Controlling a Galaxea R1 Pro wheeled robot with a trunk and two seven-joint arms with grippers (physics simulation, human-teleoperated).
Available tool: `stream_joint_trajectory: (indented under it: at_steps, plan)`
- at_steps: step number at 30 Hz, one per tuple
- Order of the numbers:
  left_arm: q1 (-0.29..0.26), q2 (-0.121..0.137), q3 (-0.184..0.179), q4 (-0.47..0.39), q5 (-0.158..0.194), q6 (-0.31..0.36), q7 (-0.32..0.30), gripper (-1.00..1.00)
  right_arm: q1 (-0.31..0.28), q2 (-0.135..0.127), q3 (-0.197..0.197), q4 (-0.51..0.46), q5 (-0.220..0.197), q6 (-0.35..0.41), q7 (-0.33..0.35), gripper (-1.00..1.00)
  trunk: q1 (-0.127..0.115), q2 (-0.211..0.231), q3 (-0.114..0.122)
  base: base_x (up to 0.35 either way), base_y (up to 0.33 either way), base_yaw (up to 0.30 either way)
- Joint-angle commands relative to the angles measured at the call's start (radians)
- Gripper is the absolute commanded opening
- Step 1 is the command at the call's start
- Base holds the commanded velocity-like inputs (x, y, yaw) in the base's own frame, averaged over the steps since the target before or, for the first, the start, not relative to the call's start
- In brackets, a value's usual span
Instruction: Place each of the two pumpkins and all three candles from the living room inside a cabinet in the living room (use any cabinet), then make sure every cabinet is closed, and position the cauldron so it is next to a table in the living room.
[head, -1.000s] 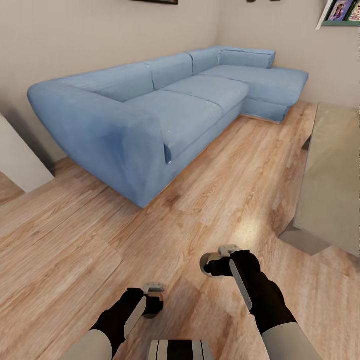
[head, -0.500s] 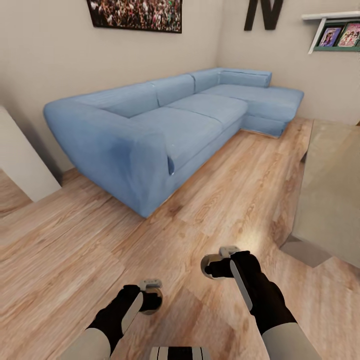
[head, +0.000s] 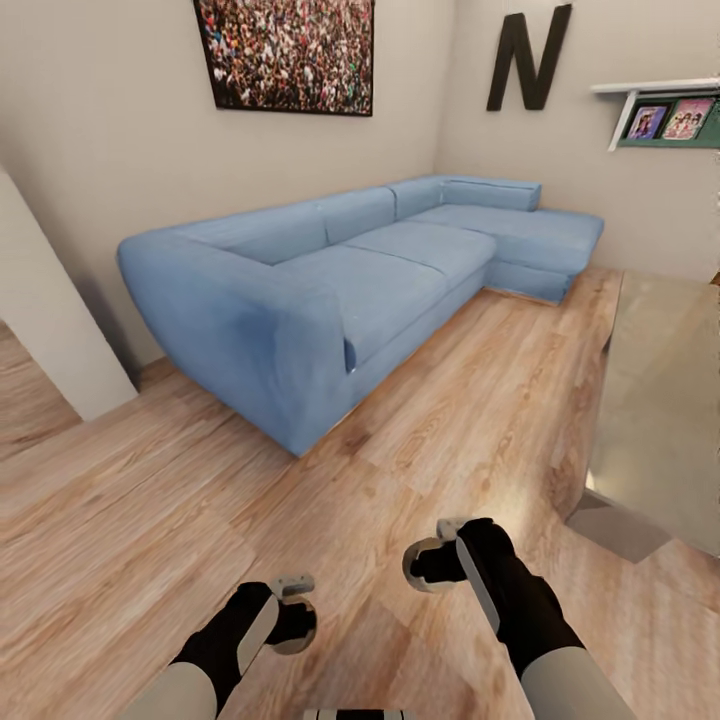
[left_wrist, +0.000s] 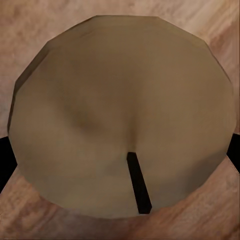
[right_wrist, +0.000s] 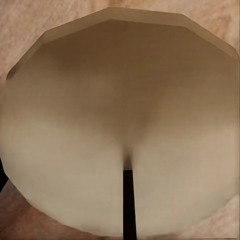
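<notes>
While both arms hang low over the plank floor (head: 150, 500), each carries a candle. At far left a pale wall corner (head: 45, 320) juts in. The left gripper (head: 292, 622) pinches a tan candle (head: 290, 625) just above the floor; its wrist view shows the candle's round top (left_wrist: 122, 115) with a short black wick (left_wrist: 138, 182), dark fingers (left_wrist: 4, 160) touching it on either side. Behind stands the blue corner sofa (head: 330, 290) against the wall, a crowd picture (head: 288, 55) hung above it and a black letter N (head: 528, 60) on the next wall. The right gripper (head: 425, 563) is clamped on a second candle (head: 420, 565), held higher and further forward than the first; its wrist view shows a cream top (right_wrist: 120, 115) and wick (right_wrist: 128, 202). At far right the glass-topped table (head: 665, 400) stands well apart from the sofa, with a wall shelf (head: 660, 110) of pictures above.
</notes>
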Motion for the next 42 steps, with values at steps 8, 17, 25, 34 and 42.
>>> stream_joint_trajectory:
  at_steps: [8, 17, 25, 34, 42]
  plan:
    - [0.006, 0.055, 0.046, 0.003, 0.019, -0.007, 0.004, -1.00, 0.000, 0.001, 0.006, 0.066, -0.003, -0.031, 0.000, -1.00, -0.004, 0.002, 0.034, 0.000, 0.000, 0.006]
    - [0.009, 0.077, 0.082, 0.006, 0.017, -0.009, -0.083, -1.00, 0.000, 0.001, 0.007, 0.144, -0.004, -0.102, 0.002, -1.00, -0.008, 0.004, 0.069, 0.000, 0.000, -0.130]
    - [0.009, 0.088, 0.083, 0.010, 0.015, -0.010, -0.091, -1.00, 0.000, 0.001, 0.003, 0.175, -0.006, -0.142, 0.001, -1.00, -0.011, 0.006, 0.100, 0.000, 0.000, -0.277]
    - [0.011, 0.134, 0.137, 0.038, 0.017, -0.010, -0.094, -1.00, 0.000, 0.001, 0.007, 0.179, -0.006, -0.146, 0.001, -1.00, -0.015, 0.008, 0.135, 0.000, 0.000, -0.075]
    - [0.011, 0.168, 0.271, 0.072, 0.017, -0.011, -0.094, -1.00, 0.000, 0.001, 0.008, 0.181, -0.005, -0.144, -0.001, -1.00, -0.016, 0.008, 0.139, -0.001, 0.000, -0.254]
